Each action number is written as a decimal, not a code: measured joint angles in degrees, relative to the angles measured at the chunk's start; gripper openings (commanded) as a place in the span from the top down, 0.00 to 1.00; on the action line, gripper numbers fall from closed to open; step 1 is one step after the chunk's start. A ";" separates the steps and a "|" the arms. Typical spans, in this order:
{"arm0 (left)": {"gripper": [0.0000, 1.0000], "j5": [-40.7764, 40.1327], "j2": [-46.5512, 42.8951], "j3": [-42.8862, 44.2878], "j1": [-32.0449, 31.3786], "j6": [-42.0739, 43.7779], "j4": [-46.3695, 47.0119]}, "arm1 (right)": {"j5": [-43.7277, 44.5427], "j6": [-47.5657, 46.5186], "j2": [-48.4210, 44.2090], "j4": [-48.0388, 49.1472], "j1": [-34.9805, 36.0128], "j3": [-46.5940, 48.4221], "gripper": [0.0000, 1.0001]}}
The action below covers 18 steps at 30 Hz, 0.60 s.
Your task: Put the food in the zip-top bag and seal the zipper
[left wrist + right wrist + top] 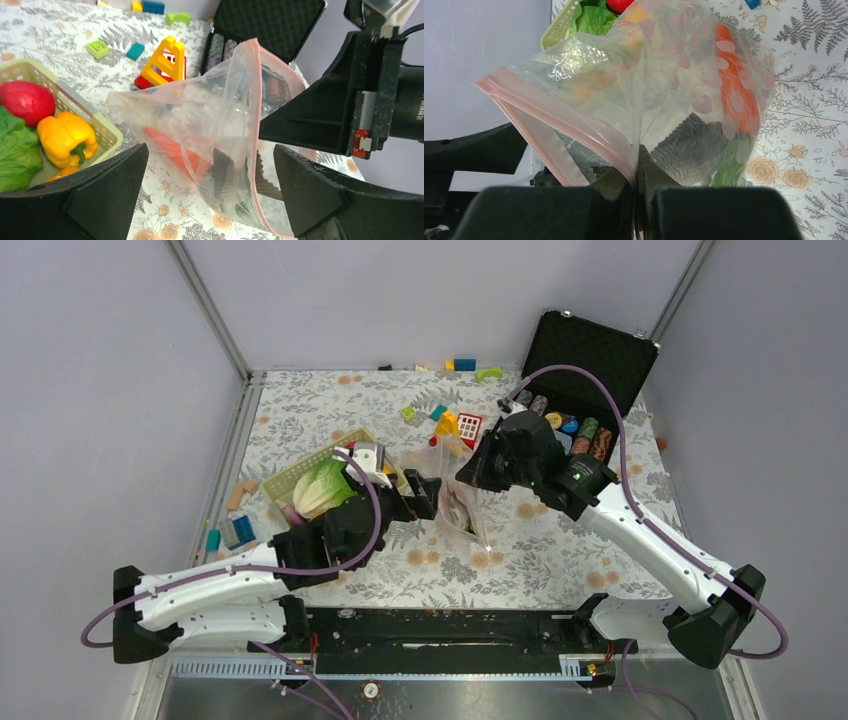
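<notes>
Between the fingers of my right gripper [638, 167], the bag [624, 65] is pinched at its pink zipper [549, 112]. The jaws are pressed together on the strip, and the bag billows out ahead of them with its mouth unsealed.

My left gripper [210, 150] is released, fingers spread wide and grasping nothing. The bag sits just ahead of its fingertips, in line with the gap; I cannot tell whether it touches them.

Inside the bag I note one carrot [172, 150].

To the left gripper's left, the basket [107, 132] holds a red fruit [25, 100], a yellow pepper [65, 140] and lettuce [17, 155].

Beyond the bag stand building blocks [165, 62] and an open black case [265, 25].
</notes>
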 measured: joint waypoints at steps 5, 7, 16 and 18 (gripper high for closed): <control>0.10 4.50 2.34 -0.24 3.32 -4.31 -1.99 | -0.26 0.00 0.87 -0.02 0.00 0.11 0.97; 0.15 6.47 3.82 -0.24 5.27 -5.73 -2.75 | -0.50 0.00 0.94 -0.04 -0.02 0.11 0.97; 0.75 8.90 5.88 -0.35 7.10 -7.93 -3.50 | -1.16 -1.90 0.94 -0.09 -0.02 0.11 0.90; 0.97 8.92 6.99 -0.35 7.41 -7.54 -3.30 | -1.95 -3.63 0.94 -0.92 0.00 0.13 0.87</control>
